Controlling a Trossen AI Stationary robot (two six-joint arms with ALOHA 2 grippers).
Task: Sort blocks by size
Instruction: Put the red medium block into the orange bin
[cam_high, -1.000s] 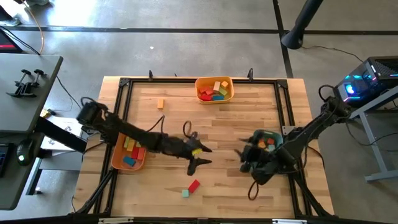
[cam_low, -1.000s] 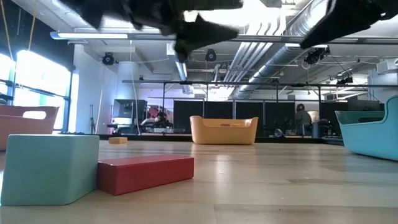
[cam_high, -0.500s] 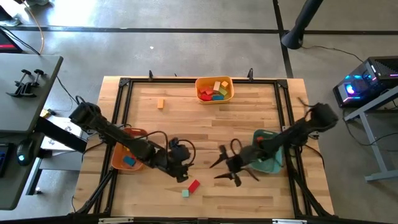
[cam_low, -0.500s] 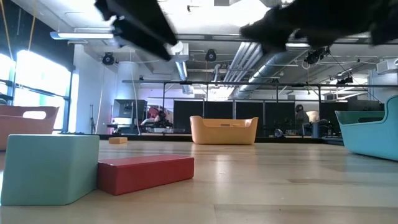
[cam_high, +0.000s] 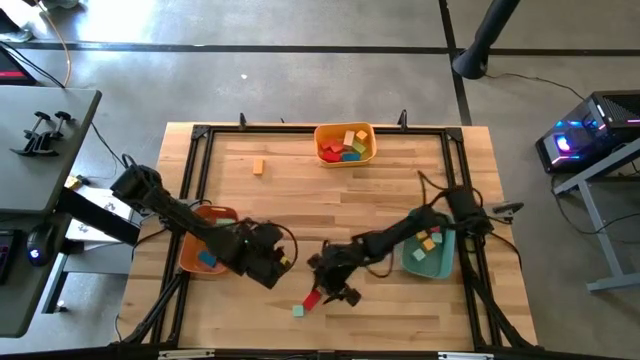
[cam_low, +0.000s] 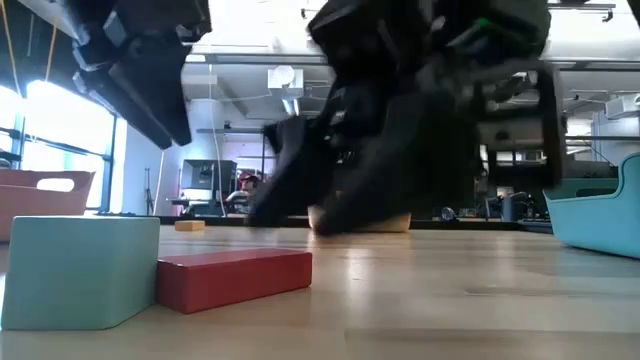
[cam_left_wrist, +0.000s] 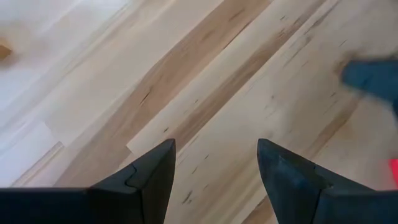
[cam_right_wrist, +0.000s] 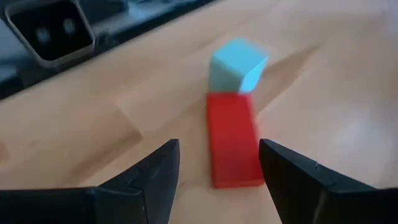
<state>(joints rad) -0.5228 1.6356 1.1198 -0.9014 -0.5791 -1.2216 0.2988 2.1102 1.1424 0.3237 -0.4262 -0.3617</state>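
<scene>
Right wrist view: right gripper (cam_right_wrist: 217, 163) is hovering with fingers spread, one red block (cam_right_wrist: 233, 147) lying between and beyond them, touching one teal block (cam_right_wrist: 237, 64).
Left wrist view: left gripper (cam_left_wrist: 216, 163) is holding fingers apart, empty, over bare table (cam_left_wrist: 205, 93).

The right gripper (cam_high: 333, 290) now reaches left across the table to just above the red bar (cam_high: 312, 299); the left gripper (cam_high: 283, 262) pulls back leftward.
</scene>
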